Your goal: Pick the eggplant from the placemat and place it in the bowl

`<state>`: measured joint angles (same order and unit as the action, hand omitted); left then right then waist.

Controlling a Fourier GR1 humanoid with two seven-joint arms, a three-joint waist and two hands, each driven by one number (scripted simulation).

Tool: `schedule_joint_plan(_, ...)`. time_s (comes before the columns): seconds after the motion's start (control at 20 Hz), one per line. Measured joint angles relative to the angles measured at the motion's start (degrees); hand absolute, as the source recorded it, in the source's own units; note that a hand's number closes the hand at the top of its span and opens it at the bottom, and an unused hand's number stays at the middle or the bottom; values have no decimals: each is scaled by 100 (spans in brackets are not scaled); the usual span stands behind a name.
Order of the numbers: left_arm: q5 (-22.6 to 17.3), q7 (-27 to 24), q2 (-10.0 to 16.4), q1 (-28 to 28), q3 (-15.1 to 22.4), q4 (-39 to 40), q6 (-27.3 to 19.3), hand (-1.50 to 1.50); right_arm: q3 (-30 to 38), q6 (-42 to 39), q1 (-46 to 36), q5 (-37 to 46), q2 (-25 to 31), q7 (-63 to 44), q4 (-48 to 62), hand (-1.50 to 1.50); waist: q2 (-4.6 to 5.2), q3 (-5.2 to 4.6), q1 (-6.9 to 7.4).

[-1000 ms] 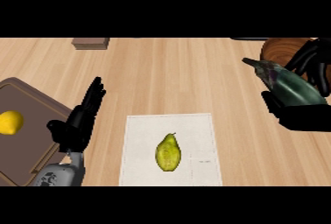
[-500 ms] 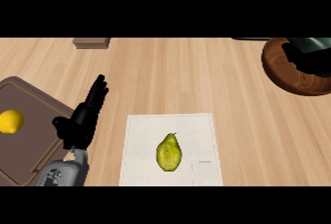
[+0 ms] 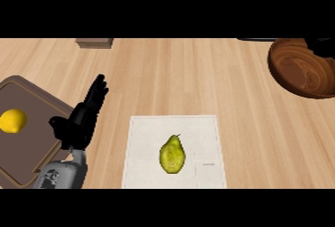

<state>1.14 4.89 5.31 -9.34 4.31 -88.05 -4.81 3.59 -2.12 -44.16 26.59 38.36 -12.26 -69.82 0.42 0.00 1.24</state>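
The pale wooden counter carries a white placemat at six o'clock, a brown board at eight, a wooden bowl at two and a small block at eleven.

Legible text: none. One small faint marking on the placemat, near its lower right corner, too small to read

A yellow-green oval fruit lay on the white rectangular placemat. Left stood a brown board bearing a yellow lemon — behind, right, a brown wooden bowl.
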Motion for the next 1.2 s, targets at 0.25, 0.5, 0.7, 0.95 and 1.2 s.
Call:
schedule_joint_plan(0.25,52,-69,-57,7,17,68,-14,0,89,598,-254,440,-112,852,1499,150,9,3,26)
schedule_joint_plan(0.5,14,-114,-87,-135,-31,235,45,0,272,1095,-536,711,-72,1745,2987,150,31,7,66)
schedule_joint_plan(0.7,107,-56,-183,-160,83,183,-13,0,421,1133,-690,761,30,2361,3992,150,49,12,110)
schedule_joint_plan(0.95,53,24,-119,-200,30,87,59,0,716,646,-784,504,58,2778,4870,-150,71,18,160)
schedule_joint_plan(1.2,97,-9,-168,-217,65,119,40,0,962,98,-887,265,152,3476,5363,-150,80,21,168)
